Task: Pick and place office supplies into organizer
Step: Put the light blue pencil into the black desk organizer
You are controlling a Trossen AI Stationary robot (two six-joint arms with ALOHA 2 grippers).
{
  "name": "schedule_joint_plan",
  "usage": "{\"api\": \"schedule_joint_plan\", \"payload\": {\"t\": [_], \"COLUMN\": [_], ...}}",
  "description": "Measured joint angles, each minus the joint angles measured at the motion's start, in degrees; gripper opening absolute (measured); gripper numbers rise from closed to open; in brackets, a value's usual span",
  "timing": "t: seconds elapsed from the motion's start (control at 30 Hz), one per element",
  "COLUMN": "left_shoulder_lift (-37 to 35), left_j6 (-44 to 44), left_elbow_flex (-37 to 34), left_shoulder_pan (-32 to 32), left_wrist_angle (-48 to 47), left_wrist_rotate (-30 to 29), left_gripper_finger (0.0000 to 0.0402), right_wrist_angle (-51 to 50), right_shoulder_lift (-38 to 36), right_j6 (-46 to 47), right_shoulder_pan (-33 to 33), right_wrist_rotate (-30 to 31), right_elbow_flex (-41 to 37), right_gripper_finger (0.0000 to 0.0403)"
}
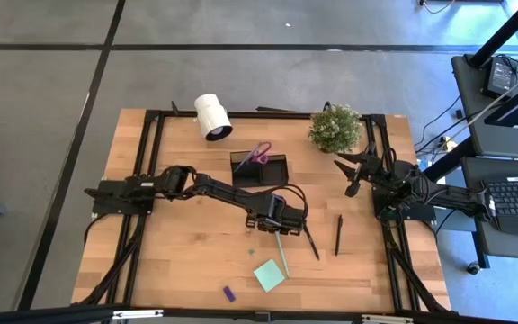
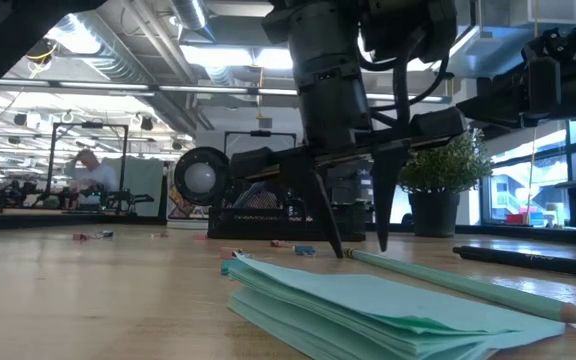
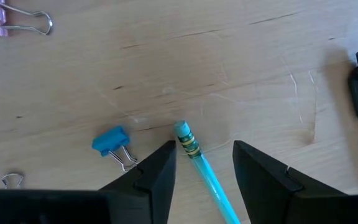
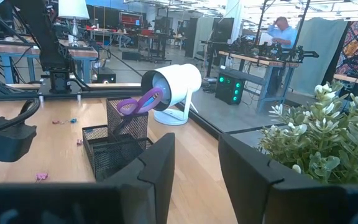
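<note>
Left gripper (image 3: 204,162) open, fingers straddling pale green pencil (image 3: 199,163) near its eraser end. Organizer (image 1: 261,168) sits at 12 o'clock from it. Advise: centre, descend, close squarely. Right gripper (image 1: 356,169) parked, half-open, empty.

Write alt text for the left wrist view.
The left gripper hangs open over a wooden table, its fingers either side of a light blue pencil. A blue binder clip lies beside it, a pink clip farther off.
</note>
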Motion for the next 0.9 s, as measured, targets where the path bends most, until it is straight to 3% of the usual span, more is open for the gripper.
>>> {"api": "schedule_joint_plan", "payload": {"t": [0.53, 0.9], "left_shoulder_lift": [0.08, -0.13], "left_j6": [-2.11, -4.02], "left_elbow_flex": [0.07, -1.46], "left_shoulder_pan": [0.04, 0.22], "left_wrist_angle": [-2.69, -5.73], "left_wrist_rotate": [-0.15, 3.60], "left_gripper_finger": [0.0145, 0.0088], "right_wrist_angle": [0.00, -0.01], "right_shoulder_lift": [0.00, 0.00], "right_j6": [0.16, 0.20], "right_shoulder_pan": [0.00, 0.00], "right_wrist_rotate": [0.00, 0.00], "right_elbow_flex": [0.00, 0.00], "right_gripper_finger": [0.0129, 0.0129]}}
